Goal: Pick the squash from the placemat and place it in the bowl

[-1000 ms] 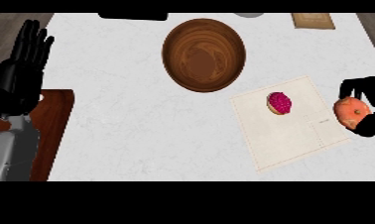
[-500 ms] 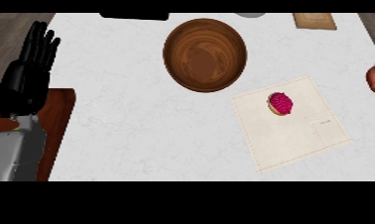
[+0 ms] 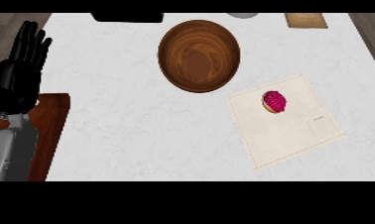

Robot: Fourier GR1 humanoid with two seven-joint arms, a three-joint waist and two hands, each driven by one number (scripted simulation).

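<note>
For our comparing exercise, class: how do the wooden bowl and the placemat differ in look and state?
The bowl is dark brown wood; the placemat is pale cream. The bowl is round and hollow; the placemat is flat and four-sided. The bowl holds nothing; the placemat carries the pink donut. Both rest on the white counter.

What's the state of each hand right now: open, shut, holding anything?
Left hand: open, fingers straight, holding nothing, resting at the view's left edge.
Right hand: not in view, so its state cannot be told.
</note>
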